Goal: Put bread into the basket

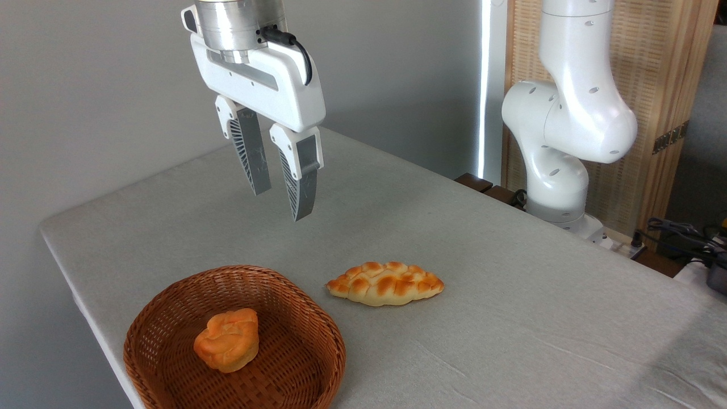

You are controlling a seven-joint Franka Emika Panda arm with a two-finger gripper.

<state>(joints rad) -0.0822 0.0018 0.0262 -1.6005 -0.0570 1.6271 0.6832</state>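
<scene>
The bread [226,339], a small orange-golden bun with a cracked, lumpy top, lies inside the basket [306,318] at the lower left of the frame, resting on the woven floor a little left of centre. The basket is round, shallow, reddish-brown wicker, and sits on the grey surface [511,295] near its front left edge.

Just right of the basket, apart from its rim, lies a longer pale braided loaf [385,283] with browned patches, flat on the surface near the frame's middle.

The gripper [281,199] hangs in the upper left of the frame, well above the surface and higher than the basket. Its jaws are released, with a clear gap between the two ribbed fingers [253,156], and nothing is held.

The white robot arm [568,119] stands at the upper right.

No brand, label or readable writing shows anywhere.
</scene>
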